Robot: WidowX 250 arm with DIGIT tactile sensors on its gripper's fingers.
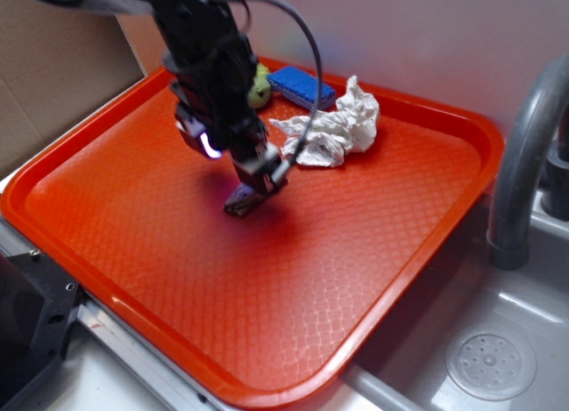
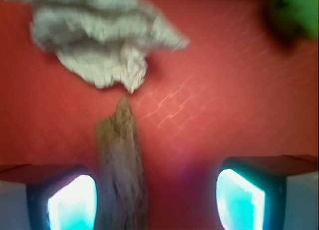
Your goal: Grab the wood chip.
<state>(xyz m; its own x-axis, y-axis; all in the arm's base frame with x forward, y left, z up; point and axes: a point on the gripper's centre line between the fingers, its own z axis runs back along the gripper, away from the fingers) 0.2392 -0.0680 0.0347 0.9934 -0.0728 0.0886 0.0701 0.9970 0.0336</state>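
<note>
Gripper (image 1: 258, 181) hangs low over the middle of the red tray (image 1: 418, 251), its jaws spread wide and holding nothing. In the wrist view the wood chip (image 2: 121, 165) lies flat on the tray between the fingers (image 2: 72, 200), close against one of them and well apart from the other, its pointed end aimed at the paper towel (image 2: 102, 38). That crumpled towel sits toward the tray's far edge. A blue sponge (image 1: 302, 86) and a yellow-green lump (image 1: 259, 91) lie near the far corner.
</note>
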